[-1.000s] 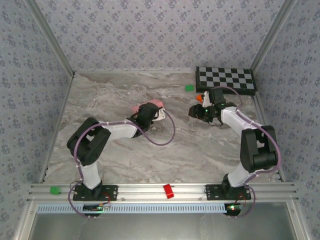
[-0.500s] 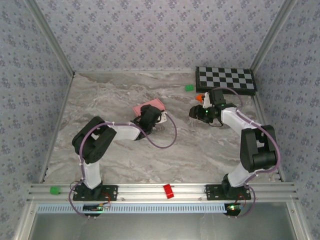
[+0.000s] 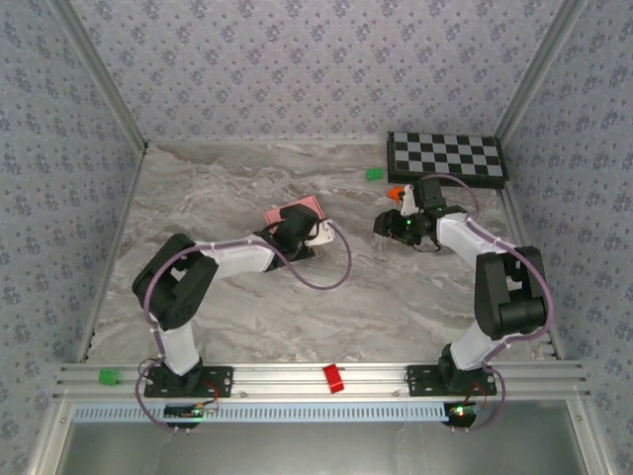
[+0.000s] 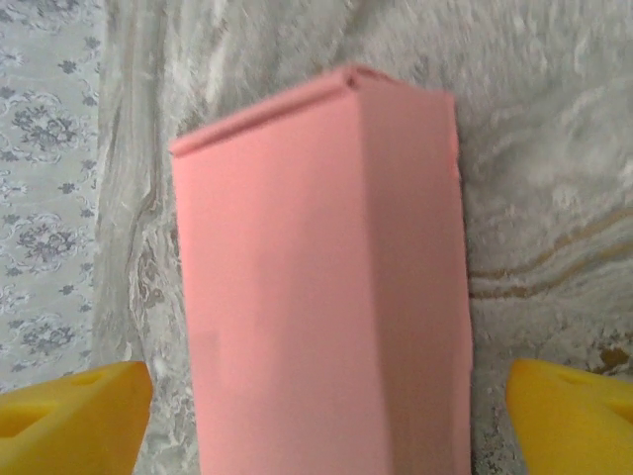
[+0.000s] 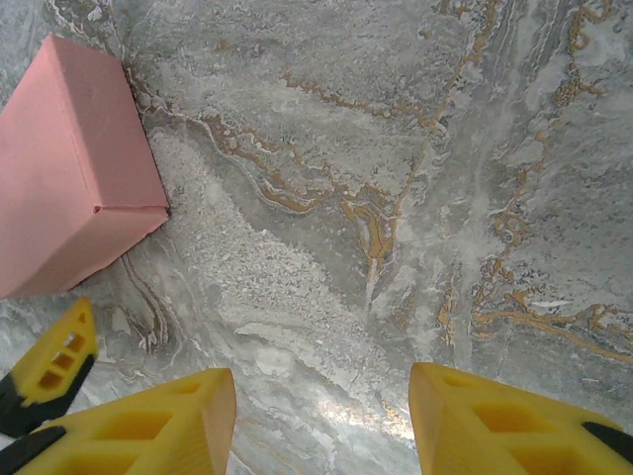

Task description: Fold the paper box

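The paper box (image 3: 300, 209) is a closed pink rectangular box lying flat on the marble table. In the left wrist view the paper box (image 4: 316, 287) runs lengthwise between my yellow fingers (image 4: 74, 416). My left gripper (image 4: 331, 421) is open, with a strip of table showing on each side of the box. From above, my left gripper (image 3: 297, 224) sits at the box's near end. My right gripper (image 3: 384, 224) hovers to the right of the box. In the right wrist view my right gripper (image 5: 321, 416) stands open over bare marble, with the box (image 5: 69, 168) at the upper left.
A checkerboard (image 3: 445, 156) lies at the back right, with a green block (image 3: 374, 174) and an orange toy (image 3: 396, 192) near it. A red block (image 3: 333, 378) and another green block (image 3: 109, 376) sit on the front rail. Patterned walls close in three sides.
My left gripper has opened wide and let go of the paper box, which now lies flat on the table. The right arm has stayed still.
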`<control>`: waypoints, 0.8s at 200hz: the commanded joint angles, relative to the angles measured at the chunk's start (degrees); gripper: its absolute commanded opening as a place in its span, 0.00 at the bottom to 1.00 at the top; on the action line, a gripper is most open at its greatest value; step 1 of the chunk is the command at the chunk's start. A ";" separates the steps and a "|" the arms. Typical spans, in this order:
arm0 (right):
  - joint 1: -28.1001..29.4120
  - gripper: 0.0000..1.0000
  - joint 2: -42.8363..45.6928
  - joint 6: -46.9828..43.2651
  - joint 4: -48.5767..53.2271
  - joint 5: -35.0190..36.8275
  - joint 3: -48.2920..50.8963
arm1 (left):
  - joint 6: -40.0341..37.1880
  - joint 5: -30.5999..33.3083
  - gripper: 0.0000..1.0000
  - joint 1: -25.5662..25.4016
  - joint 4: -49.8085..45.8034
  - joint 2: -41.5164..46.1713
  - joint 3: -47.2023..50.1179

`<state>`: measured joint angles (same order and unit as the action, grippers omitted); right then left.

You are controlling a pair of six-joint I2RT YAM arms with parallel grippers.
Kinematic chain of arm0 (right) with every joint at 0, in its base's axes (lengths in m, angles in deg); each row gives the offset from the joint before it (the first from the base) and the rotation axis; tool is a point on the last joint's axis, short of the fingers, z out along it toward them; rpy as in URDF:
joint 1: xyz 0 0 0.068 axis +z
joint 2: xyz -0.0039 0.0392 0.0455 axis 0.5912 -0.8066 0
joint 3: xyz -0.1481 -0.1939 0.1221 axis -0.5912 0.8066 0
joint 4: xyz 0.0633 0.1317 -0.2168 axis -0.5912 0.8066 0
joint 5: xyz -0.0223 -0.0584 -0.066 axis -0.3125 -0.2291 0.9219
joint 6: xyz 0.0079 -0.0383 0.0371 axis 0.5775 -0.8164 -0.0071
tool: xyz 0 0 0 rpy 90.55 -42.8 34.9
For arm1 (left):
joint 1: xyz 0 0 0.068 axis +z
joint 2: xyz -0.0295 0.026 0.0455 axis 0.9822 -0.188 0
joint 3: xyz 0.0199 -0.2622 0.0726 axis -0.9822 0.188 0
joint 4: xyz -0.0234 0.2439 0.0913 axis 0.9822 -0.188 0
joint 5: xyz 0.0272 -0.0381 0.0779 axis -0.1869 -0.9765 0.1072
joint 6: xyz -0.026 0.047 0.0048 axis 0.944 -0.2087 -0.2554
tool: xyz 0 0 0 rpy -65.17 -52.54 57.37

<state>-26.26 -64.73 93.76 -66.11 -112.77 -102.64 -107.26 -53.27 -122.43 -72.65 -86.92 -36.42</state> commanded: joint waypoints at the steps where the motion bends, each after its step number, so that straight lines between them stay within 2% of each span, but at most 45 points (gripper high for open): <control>1: -0.41 0.51 -0.72 0.49 0.21 -0.42 0.54 | 4.76 -7.36 0.94 1.36 -7.48 5.00 -3.06; 33: -0.44 0.51 -0.40 -0.08 0.77 1.93 0.37 | 13.46 -9.83 0.94 4.72 -7.97 10.50 -2.89; 59: -0.49 0.51 1.04 -0.43 1.65 7.12 0.51 | 21.60 -10.97 0.94 8.81 -9.73 13.98 -2.99; 98: -0.58 0.51 4.71 -1.10 3.32 19.80 1.32 | 32.87 -10.93 0.94 14.78 -12.33 17.62 -2.26; 134: -0.65 0.51 8.38 -1.84 5.12 32.69 2.82 | 46.04 -11.47 0.94 23.28 -14.67 20.62 0.29; 160: -0.85 0.51 9.93 -5.08 6.41 38.87 3.63 | 50.70 -12.25 0.93 27.37 -15.75 23.10 3.58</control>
<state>-26.61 -56.69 92.03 -62.79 -84.36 -100.30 -65.71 -64.22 -97.62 -85.50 -67.10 -35.83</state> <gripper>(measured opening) 0.513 0.931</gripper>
